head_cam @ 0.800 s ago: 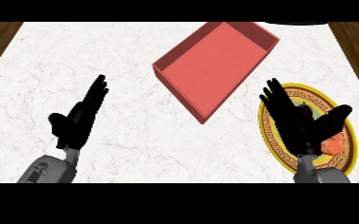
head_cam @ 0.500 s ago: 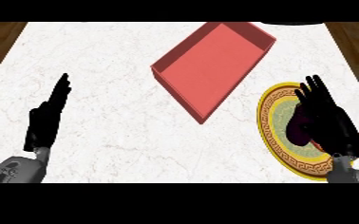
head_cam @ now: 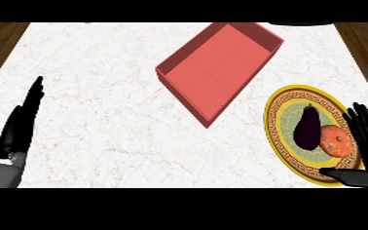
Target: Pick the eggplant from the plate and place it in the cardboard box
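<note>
Worktop (head_cam: 108, 126): white marble, wooden border seen at the far corners. Box (head_cam: 215, 73): red, open-topped, set askew toward the far right. Plate (head_cam: 284, 146): yellow-rimmed, placed at the right edge. Eggplant (head_cam: 307, 127): laid on the plate, touching an orange fruit (head_cam: 336, 141). Left hand (head_cam: 22, 122): at the left edge, fingers straight, nothing held. Right hand (head_cam: 356, 175): at the plate's right rim, fingers spread, nothing grasped.

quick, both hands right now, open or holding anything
Left hand: open, fingers straight, holding nothing, at the view's left edge.
Right hand: open, holding nothing, beside the orange fruit on the yellow-rimmed round plate.
</note>
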